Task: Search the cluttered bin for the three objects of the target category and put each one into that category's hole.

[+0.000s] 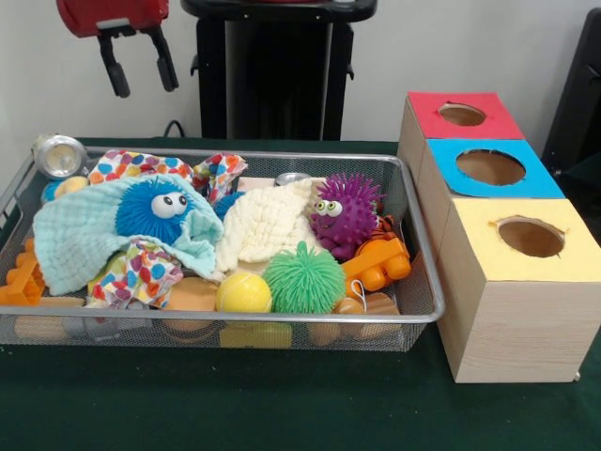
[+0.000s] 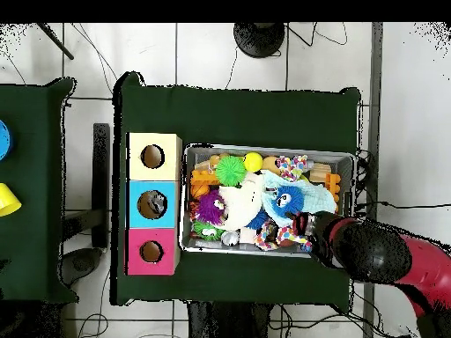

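The wire mesh bin (image 1: pixel 235 321) is full of toys and cloths. One shiny metal can (image 1: pixel 58 155) lies at its far left corner. A second can (image 1: pixel 293 178) peeks out behind a cream cloth (image 1: pixel 266 228) at the far rim; it also shows in the overhead view (image 2: pixel 231 238). A third can shows inside the blue hole in the overhead view. My gripper (image 1: pixel 139 61) hangs open and empty high above the bin's far left corner, right of and above the first can. The blue-surround hole (image 1: pixel 490 167) is the middle one in the wooden box (image 1: pixel 516 319), right of the bin. In the overhead view the arm (image 2: pixel 379 253) covers that corner of the bin (image 2: pixel 264 148).
The bin holds a blue spiky ball (image 1: pixel 155 209) on a teal cloth, a purple spiky ball (image 1: pixel 346 210), a green spiky ball (image 1: pixel 303 278), a yellow ball (image 1: pixel 244 293), orange bricks (image 1: pixel 377 266) and dotted cloth. The red hole (image 1: pixel 462 115) and yellow hole (image 1: pixel 531 237) flank the blue one.
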{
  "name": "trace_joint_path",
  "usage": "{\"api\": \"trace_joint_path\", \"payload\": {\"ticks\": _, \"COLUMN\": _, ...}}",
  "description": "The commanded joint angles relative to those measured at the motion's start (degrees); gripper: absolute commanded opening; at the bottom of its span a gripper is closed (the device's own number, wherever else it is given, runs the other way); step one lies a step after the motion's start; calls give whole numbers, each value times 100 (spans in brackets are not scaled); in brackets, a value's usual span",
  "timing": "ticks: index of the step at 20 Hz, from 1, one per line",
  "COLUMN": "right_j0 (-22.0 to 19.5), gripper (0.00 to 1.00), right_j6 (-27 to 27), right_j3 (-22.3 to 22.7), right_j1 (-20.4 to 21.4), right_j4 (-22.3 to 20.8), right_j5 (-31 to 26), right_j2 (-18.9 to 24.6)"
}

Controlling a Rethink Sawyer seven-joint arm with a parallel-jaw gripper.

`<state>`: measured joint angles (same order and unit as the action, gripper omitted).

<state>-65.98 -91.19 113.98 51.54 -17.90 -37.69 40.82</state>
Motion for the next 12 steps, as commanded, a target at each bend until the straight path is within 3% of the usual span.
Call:
{"api": "trace_joint_path", "payload": {"ticks": 1, "right_j0": -342, "gripper": 100, "right_j6": 651, "right_j3": 432, "right_j1": -238, "right_j4": -108, "right_j5": 87, "right_j2": 471}}
{"api": "trace_joint_path", "payload": {"ticks": 12, "right_j0": -676, "gripper": 100, "right_j6": 1001, "right_j3": 51, "right_j1": -588, "right_j4": -262, "right_j5": -368, "right_j2": 641}}
